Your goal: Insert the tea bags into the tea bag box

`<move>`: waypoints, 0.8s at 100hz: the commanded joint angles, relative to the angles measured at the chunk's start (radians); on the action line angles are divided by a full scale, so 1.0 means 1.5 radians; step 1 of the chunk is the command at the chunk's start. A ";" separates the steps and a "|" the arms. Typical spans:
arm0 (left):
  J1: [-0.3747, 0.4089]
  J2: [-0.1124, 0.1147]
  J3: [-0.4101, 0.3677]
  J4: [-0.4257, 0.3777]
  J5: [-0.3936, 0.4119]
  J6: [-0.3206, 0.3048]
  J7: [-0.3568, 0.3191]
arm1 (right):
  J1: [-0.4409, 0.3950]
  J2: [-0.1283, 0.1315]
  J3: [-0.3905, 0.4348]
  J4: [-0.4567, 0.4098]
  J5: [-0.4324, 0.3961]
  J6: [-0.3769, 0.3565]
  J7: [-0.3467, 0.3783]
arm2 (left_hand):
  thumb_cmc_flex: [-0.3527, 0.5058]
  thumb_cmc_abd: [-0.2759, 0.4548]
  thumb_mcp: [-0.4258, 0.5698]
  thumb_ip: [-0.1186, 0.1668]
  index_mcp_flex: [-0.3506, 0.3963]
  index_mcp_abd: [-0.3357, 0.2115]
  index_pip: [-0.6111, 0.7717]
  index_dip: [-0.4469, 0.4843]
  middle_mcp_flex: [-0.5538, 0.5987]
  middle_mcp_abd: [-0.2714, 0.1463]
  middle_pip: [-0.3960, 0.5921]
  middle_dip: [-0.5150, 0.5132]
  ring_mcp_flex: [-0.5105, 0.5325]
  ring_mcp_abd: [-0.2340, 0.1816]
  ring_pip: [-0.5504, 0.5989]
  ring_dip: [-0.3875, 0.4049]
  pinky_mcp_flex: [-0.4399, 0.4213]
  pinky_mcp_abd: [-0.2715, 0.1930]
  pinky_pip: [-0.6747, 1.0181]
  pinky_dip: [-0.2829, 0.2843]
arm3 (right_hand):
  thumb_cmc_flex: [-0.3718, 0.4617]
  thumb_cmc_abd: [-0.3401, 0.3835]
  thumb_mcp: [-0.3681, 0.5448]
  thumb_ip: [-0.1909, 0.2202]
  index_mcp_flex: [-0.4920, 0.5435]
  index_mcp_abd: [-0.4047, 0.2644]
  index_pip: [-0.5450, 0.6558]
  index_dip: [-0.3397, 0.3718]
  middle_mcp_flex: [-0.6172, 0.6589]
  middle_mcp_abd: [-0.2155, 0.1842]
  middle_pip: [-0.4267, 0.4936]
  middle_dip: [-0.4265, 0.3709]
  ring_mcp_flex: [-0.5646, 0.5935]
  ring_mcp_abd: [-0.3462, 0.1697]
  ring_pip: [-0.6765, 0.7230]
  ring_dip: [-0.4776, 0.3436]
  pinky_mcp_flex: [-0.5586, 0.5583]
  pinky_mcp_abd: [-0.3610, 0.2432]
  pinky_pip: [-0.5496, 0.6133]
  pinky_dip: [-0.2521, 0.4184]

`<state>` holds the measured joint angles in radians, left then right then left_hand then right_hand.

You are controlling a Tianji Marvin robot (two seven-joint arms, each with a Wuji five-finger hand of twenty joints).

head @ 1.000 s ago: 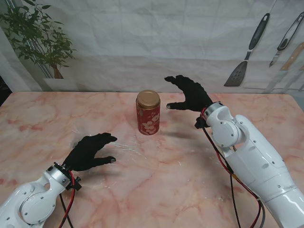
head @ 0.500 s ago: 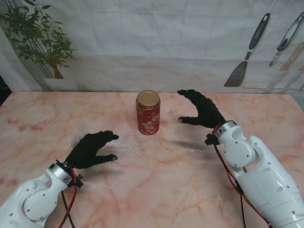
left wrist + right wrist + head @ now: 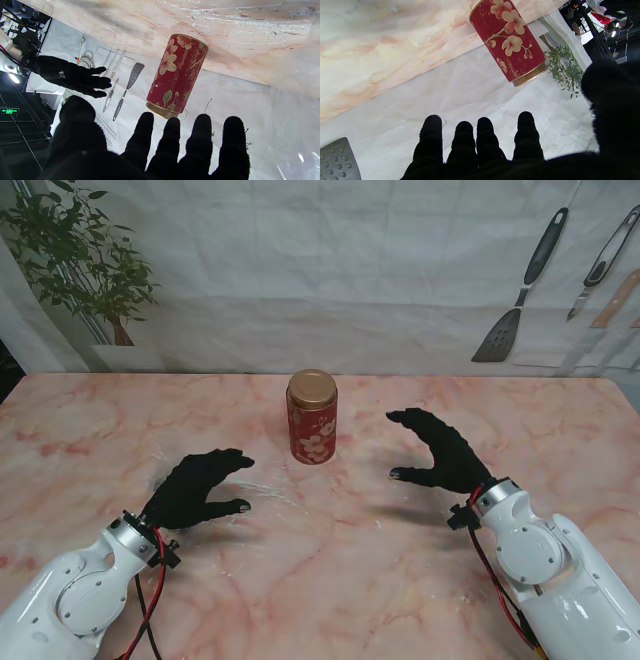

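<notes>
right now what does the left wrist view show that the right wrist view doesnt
Only the left wrist view shows the right hand, open, with printed utensils behind it on the backdrop. Only the right wrist view shows the potted plant. Both share the red floral tea tin, upright with its gold lid on, the marble table, and open black-gloved fingers holding nothing. No tea bags show in either.

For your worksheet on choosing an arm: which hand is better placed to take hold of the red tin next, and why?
Probably the left hand: open, and slightly closer to the tin than the right hand, which is also open. The margin is small.
</notes>
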<state>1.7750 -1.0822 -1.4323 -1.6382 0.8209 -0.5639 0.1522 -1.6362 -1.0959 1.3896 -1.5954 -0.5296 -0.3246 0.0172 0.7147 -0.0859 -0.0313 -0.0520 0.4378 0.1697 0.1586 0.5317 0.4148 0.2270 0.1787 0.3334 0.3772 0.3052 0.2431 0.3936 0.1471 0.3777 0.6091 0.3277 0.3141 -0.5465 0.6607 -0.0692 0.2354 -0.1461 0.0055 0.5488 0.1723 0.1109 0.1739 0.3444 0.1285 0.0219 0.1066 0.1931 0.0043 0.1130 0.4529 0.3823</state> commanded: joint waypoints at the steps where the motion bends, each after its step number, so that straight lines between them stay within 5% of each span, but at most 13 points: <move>1: -0.003 -0.003 0.001 0.002 -0.003 -0.003 -0.004 | -0.028 -0.001 0.002 0.000 0.000 -0.010 -0.005 | -0.019 0.024 0.003 0.018 0.000 -0.013 -0.004 -0.006 0.009 -0.018 -0.011 -0.006 -0.015 -0.017 -0.039 -0.013 -0.013 0.000 -0.031 -0.001 | 0.006 0.016 -0.020 0.011 0.013 0.001 -0.001 -0.004 -0.010 -0.017 0.004 -0.009 -0.016 -0.027 -0.003 0.001 -0.004 -0.036 -0.023 0.008; 28: -0.006 -0.007 0.006 0.019 0.004 -0.011 0.026 | -0.100 -0.010 0.021 -0.020 0.005 -0.018 -0.049 | -0.023 0.024 0.004 0.019 -0.003 -0.013 -0.004 -0.006 0.007 -0.024 -0.010 -0.005 -0.022 -0.026 -0.044 -0.017 -0.018 -0.006 -0.045 -0.006 | 0.039 0.011 -0.044 0.012 0.020 0.003 0.006 -0.009 -0.008 -0.017 0.018 -0.011 -0.011 -0.028 0.001 0.001 0.002 -0.038 -0.036 0.019; 80: 0.013 -0.013 0.009 0.029 0.014 -0.009 0.073 | -0.143 -0.020 0.011 -0.001 0.058 -0.047 -0.074 | -0.021 0.024 0.005 0.019 -0.003 -0.013 -0.002 -0.005 0.005 -0.027 -0.007 -0.004 -0.022 -0.027 -0.044 -0.019 -0.020 -0.008 -0.054 -0.009 | 0.069 0.022 -0.068 0.016 0.013 0.006 0.011 -0.019 -0.012 -0.020 0.012 -0.019 -0.017 -0.032 -0.005 -0.002 0.004 -0.045 -0.047 0.038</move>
<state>1.7811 -1.0966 -1.4185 -1.5935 0.8471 -0.5800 0.2727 -1.8419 -1.1157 1.4130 -1.6146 -0.4588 -0.3744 -0.1170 0.7149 -0.0859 -0.0313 -0.0520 0.4378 0.1692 0.1586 0.5312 0.4148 0.2229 0.1786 0.3334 0.3628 0.2931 0.2431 0.3825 0.1356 0.3769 0.5720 0.3254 0.4032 -0.5284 0.5782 -0.0673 0.2583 -0.1384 0.0198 0.5321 0.1724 0.1021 0.1967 0.3302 0.1285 0.0108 0.1066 0.1931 0.0139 0.0916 0.4094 0.4254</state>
